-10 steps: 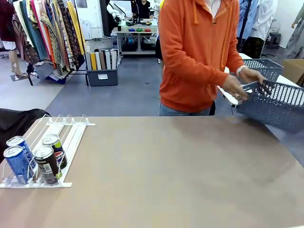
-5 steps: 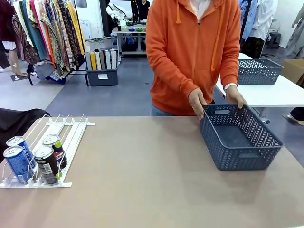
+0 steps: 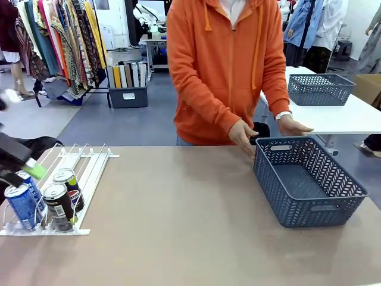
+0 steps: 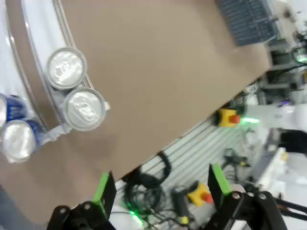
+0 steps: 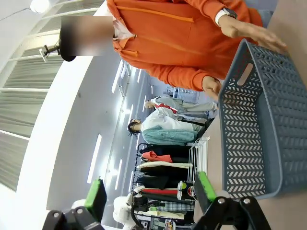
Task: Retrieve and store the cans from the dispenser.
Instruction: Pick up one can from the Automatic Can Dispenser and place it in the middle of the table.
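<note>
Black Pepsi cans [image 3: 59, 205] stand beside blue cans [image 3: 22, 205] in the dispenser [image 3: 90, 168].

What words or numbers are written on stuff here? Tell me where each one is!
No text reads clearly.
On the black cans: a round red-and-blue badge, letters too small to read.
On the blue cans: white lettering, too blurred to read.
On the basket: no print readable.
On the far bin: a white label, too small to read.
</note>
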